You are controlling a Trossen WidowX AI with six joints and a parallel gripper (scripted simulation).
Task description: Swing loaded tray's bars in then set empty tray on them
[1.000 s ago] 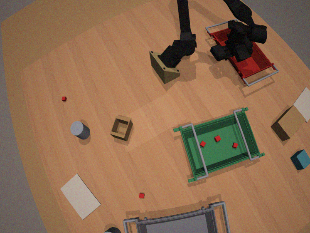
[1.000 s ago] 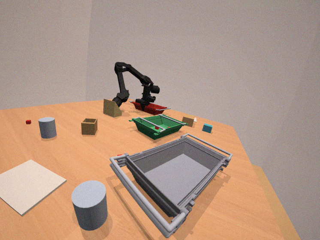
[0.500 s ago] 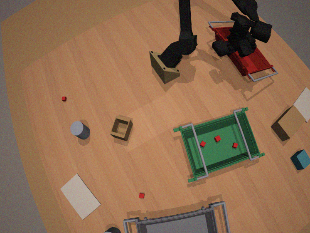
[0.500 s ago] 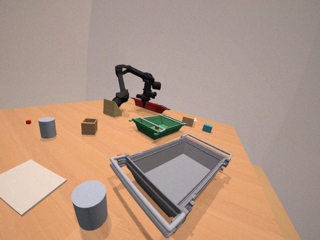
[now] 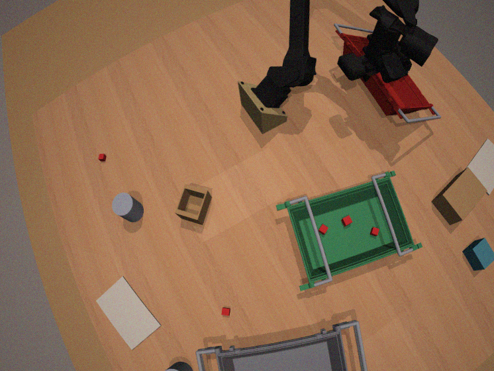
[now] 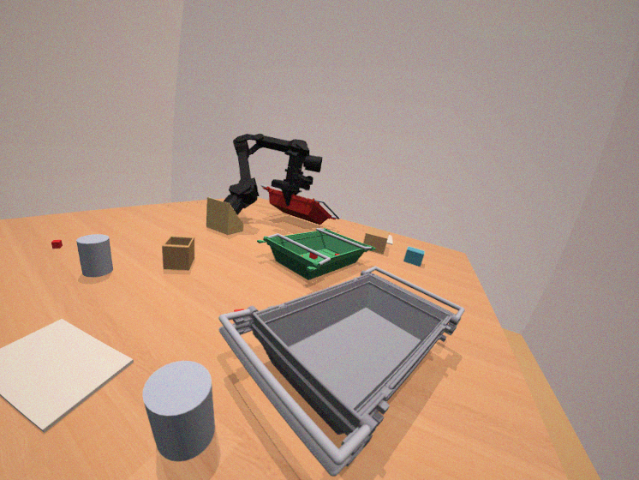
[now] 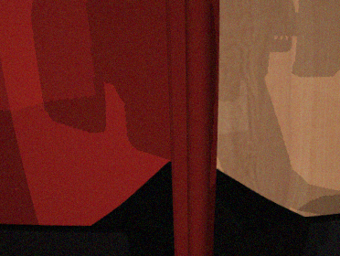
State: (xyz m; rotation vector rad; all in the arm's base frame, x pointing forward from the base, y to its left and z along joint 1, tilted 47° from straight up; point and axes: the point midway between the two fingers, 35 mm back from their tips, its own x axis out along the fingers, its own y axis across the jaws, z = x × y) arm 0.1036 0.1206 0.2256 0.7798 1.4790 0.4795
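The green tray [image 5: 347, 245] [image 6: 289, 261] stands on the table with small red blocks [image 5: 347, 220] [image 5: 374, 231] inside. Its left wire bar [image 5: 318, 239] [image 6: 300, 248] and right wire bar [image 5: 387, 215] [image 6: 344, 239] both lie across its top. The empty red tray [image 5: 410, 91] [image 6: 309, 210] [image 7: 69, 183] hangs above the table, tilted, with one end lower; its own bars are swung out. My gripper [image 6: 288, 201] [image 7: 185, 171] is shut on one long side wall of the red tray. In the top view the arm hides the fingertips and the tray's middle.
A large grey tray [image 6: 355, 340] with bars swung out stands at the front. Around are a small open box [image 5: 189, 217], grey cylinders [image 5: 122, 204] [image 6: 177, 387], a brown block [image 5: 465, 193], a blue block [image 5: 483, 253], white sheets [image 5: 127, 313] and loose red blocks [image 5: 102, 157] [image 5: 226, 311].
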